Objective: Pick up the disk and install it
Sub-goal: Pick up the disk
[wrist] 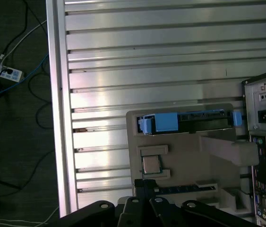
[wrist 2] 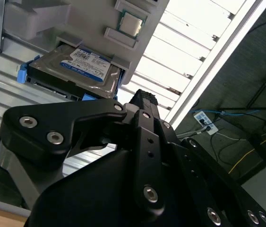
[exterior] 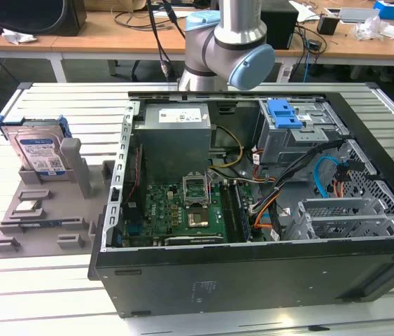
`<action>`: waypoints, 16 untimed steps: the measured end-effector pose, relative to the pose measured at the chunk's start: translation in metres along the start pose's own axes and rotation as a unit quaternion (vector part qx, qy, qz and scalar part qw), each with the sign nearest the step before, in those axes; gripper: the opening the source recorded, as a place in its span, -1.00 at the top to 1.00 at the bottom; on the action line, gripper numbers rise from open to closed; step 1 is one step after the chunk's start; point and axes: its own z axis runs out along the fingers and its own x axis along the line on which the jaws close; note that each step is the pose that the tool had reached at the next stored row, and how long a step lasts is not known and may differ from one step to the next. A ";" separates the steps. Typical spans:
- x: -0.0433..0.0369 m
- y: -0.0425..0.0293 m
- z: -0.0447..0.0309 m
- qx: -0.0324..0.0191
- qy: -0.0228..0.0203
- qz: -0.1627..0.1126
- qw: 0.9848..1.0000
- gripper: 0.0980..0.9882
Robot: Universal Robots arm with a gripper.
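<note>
The disk (exterior: 39, 150), a silver drive with a white-and-blue label in a blue carrier, stands on edge in a grey holder (exterior: 50, 217) on the table, at the exterior view's left. In the second wrist view the disk (wrist 2: 83, 68) shows its label face, and in the first wrist view the disk (wrist: 189, 122) shows its blue carrier edge. My gripper (wrist 2: 142, 99) hangs well above the holder, apart from the disk. Its black fingers (wrist: 140, 185) lie together, shut on nothing.
An open black computer case (exterior: 252, 273) lies right of the holder, with a blue clip (exterior: 284, 112) on its drive bay. A small square processor chip (exterior: 29, 206) sits in the holder. The arm (exterior: 228, 42) rises behind the case. The table's edge (wrist: 59, 118) drops to a cabled floor.
</note>
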 end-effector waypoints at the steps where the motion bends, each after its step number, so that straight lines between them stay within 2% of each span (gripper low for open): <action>1: 0.0000 0.0000 0.0000 0.000 0.000 0.000 1.000 0.98; 4: 0.0000 0.0000 0.0000 0.000 0.000 0.000 1.000 0.98; 7: 0.0000 0.0000 0.0000 0.000 0.001 -0.019 1.000 0.98; 10: 0.0000 0.0000 0.0000 -0.002 0.002 -0.069 0.998 0.98; 14: 0.0000 0.0000 0.0000 -0.002 0.003 -0.092 0.996 0.98; 16: 0.0000 0.0000 0.0000 -0.003 0.004 -0.107 0.994 0.98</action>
